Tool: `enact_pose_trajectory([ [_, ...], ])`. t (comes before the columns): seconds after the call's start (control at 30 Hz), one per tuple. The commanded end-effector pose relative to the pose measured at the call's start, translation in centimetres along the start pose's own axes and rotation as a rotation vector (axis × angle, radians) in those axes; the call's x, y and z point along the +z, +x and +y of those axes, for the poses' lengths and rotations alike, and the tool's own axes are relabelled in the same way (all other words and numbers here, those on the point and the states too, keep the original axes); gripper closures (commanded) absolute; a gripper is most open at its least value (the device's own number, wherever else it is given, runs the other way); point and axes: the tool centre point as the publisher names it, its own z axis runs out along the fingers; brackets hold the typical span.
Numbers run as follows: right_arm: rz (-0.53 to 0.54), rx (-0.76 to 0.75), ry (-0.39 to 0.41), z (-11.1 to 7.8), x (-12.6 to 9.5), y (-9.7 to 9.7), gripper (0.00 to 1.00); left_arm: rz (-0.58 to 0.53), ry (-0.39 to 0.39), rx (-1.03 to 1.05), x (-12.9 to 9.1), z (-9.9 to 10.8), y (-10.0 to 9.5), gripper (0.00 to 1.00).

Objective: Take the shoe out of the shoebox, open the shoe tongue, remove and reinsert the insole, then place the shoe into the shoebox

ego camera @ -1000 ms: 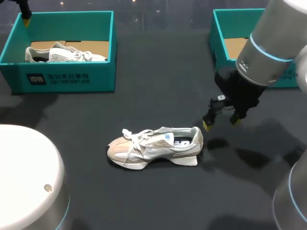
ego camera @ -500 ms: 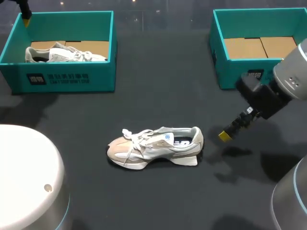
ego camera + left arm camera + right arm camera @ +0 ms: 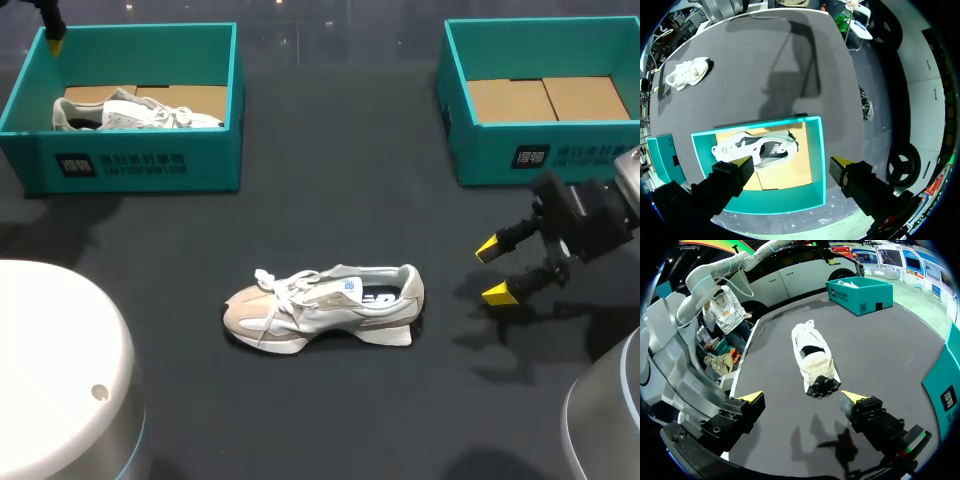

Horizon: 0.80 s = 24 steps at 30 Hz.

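**Shoe out on the table, both grippers free**

On the dark table [image 3: 330, 190] I see the left shoebox [image 3: 140, 165] holding another shoe [image 3: 135, 112], and the right shoebox [image 3: 500, 155]. The shoe [image 3: 325, 305] stands on its sole mid-table, outside both boxes. My right gripper [image 3: 492, 271] hangs near its heel, fingers wide apart, holding nothing. My left gripper [image 3: 792, 162] hovers over the left shoebox, likewise spread and holding nothing.

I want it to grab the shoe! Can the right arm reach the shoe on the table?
Probably yes. The right hand is open, facing the heel of the shoe, with only bare table between them.
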Motion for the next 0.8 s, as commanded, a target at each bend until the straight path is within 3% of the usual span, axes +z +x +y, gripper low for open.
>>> enact_pose_trajectory([
  [0.03,0.067,-0.24,-0.208,-0.6,0.0,0.1,0.0,0.001,-0.002,0.001,0.0,-0.1,0.0,0.0],
  [0.13,0.067,-0.24,-0.208,-0.6,0.0,0.1,0.0,0.001,-0.002,0.001,0.0,-0.1,0.0,0.0],
  [0.23,0.023,-0.211,-0.275,-2.8,0.1,-1.2,0.0,0.001,-0.002,0.001,0.0,-0.1,0.0,0.0],
  [0.33,0.012,-0.183,-0.3,-3.8,0.4,-2.0,0.0,0.001,-0.002,0.001,0.0,-0.1,0.0,0.0],
  [0.63,-0.013,-0.194,-0.373,-4.6,1.1,-2.8,0.0,0.001,-0.002,0.001,0.0,-0.1,0.0,0.0],
  [0.8,-0.013,-0.194,-0.373,-4.6,1.1,-2.8,0.0,0.001,-0.002,0.001,0.0,-0.1,0.0,0.0],
])
